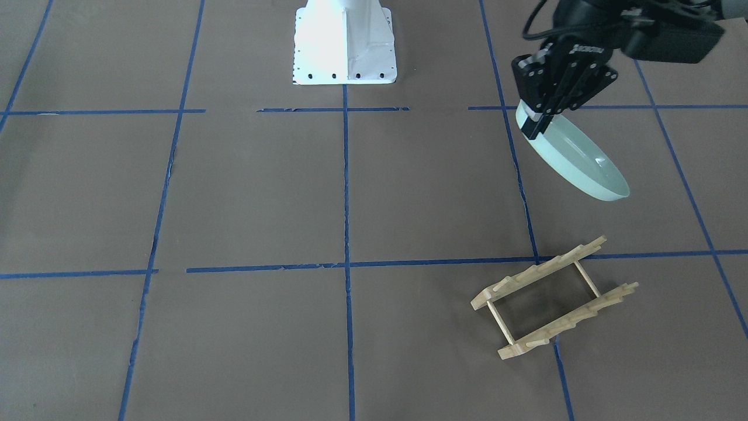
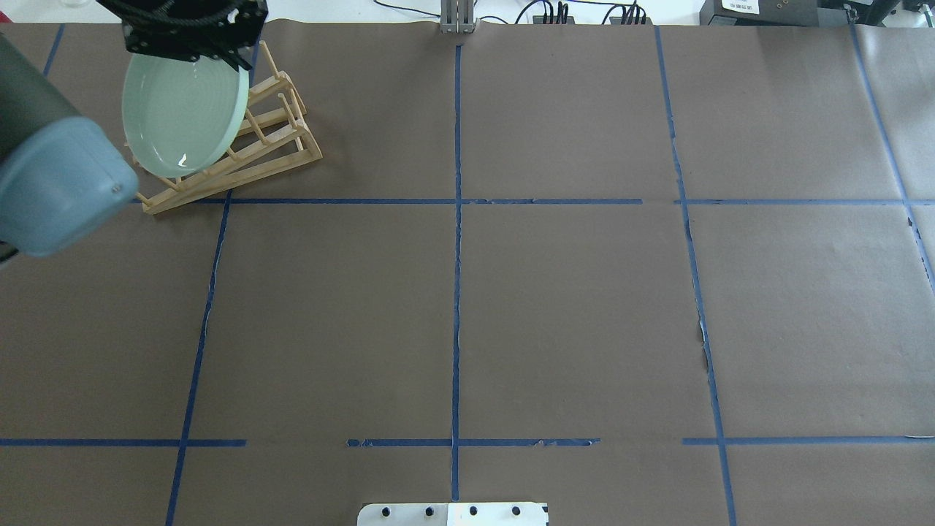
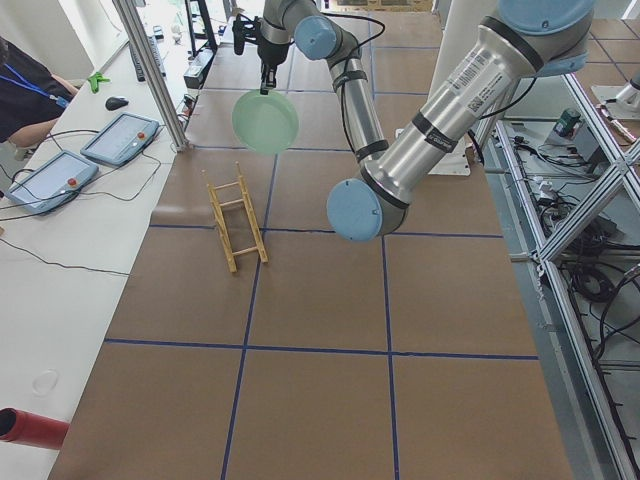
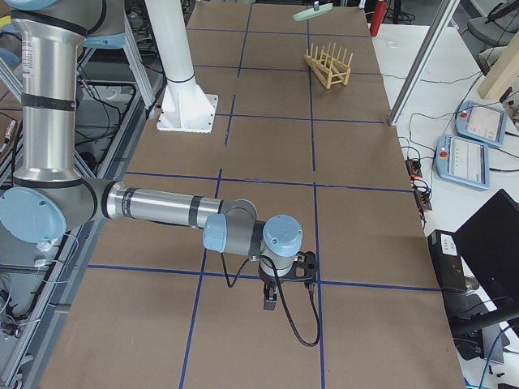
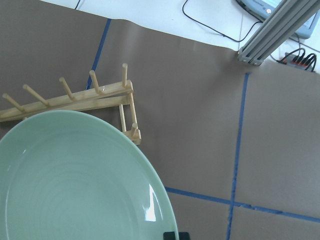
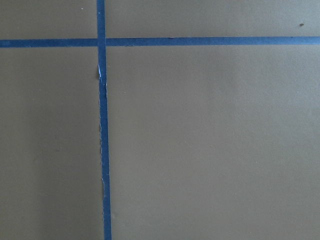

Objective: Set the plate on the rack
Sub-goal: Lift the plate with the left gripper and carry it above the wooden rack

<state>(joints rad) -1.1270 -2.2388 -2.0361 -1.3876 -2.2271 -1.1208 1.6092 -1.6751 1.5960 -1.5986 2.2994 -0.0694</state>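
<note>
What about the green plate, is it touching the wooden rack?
Apart. The front-facing view shows bare table between the plate and the rack.

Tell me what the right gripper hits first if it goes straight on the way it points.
The right gripper points straight down at the table. Its wrist view shows only brown cover and crossing blue tape, so it would likely meet bare tabletop first.

Left arm (image 3: 440, 115): silver tube, pale blue joint caps, barcode-like sticker (image 3: 470, 70) upper right. Left claw (image 1: 533, 126): black, boxy, white lettering; black cable (image 1: 527, 23) behind. Right arm (image 4: 158, 207): same colours, looping black cable (image 4: 296, 328). White pedestal (image 1: 345, 41), dark screw holes along edge.
</note>
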